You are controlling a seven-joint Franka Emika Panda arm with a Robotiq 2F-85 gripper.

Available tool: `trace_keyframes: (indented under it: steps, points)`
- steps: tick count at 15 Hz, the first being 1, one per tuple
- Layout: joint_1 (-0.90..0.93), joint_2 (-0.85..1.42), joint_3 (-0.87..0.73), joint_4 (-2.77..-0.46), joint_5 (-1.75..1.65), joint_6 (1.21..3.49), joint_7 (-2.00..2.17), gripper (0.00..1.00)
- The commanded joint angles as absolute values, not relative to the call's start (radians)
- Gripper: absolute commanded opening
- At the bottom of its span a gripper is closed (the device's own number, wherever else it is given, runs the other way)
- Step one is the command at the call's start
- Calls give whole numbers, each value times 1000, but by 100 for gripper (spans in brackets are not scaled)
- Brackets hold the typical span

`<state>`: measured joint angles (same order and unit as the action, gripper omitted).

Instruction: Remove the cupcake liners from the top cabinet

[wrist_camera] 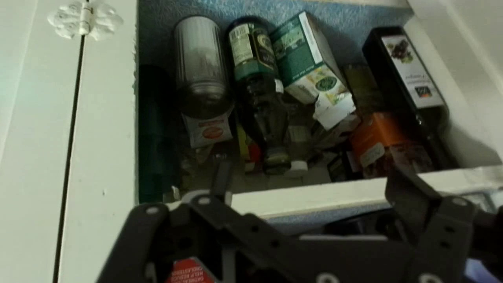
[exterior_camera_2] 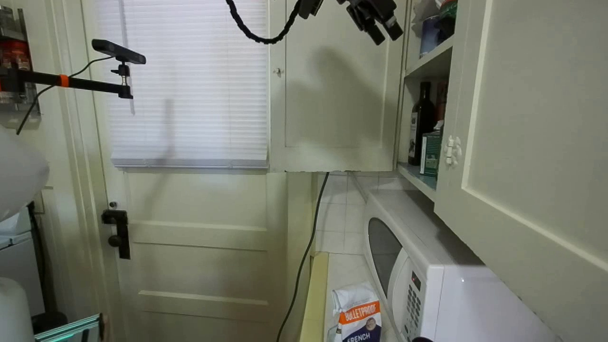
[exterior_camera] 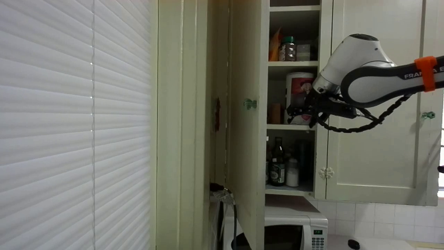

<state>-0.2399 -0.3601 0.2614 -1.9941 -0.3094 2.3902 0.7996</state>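
Observation:
A small pale, partly see-through pack (exterior_camera: 303, 52) that looks like the cupcake liners stands on the upper shelf in an exterior view, right of a green-lidded jar (exterior_camera: 288, 49). It does not show in the wrist view. The top cabinet (exterior_camera: 293, 64) is open with several shelves; a shelf edge shows in the wrist view (wrist_camera: 314, 196). My gripper (exterior_camera: 301, 119) is at the middle shelf, in front of the red-and-white canister (exterior_camera: 299, 81) and below the pack. In the wrist view the gripper (wrist_camera: 312, 177) has its fingers wide apart with nothing between them. It also shows in an exterior view (exterior_camera_2: 387, 35).
The open door (exterior_camera: 244, 146) stands left of the shelves, with a closed panelled door (exterior_camera: 376, 149) to the right. Bottles (wrist_camera: 255, 59), a green box (wrist_camera: 298, 55) and an orange box (wrist_camera: 379, 133) fill the lower shelf. A microwave (exterior_camera_2: 427, 256) and a coffee bag (exterior_camera_2: 358, 311) are below.

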Motion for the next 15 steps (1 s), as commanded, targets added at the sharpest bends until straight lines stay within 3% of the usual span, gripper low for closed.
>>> trace_keyframes:
  steps: [1,10,15]
  points:
    - [-247,-288,269,-1877,-378,2399,1013,100]
    - [-197,-278,223,-1854,-381,2391,1046,100]
    - [-250,-177,274,-1757,-627,2394,1323,100]
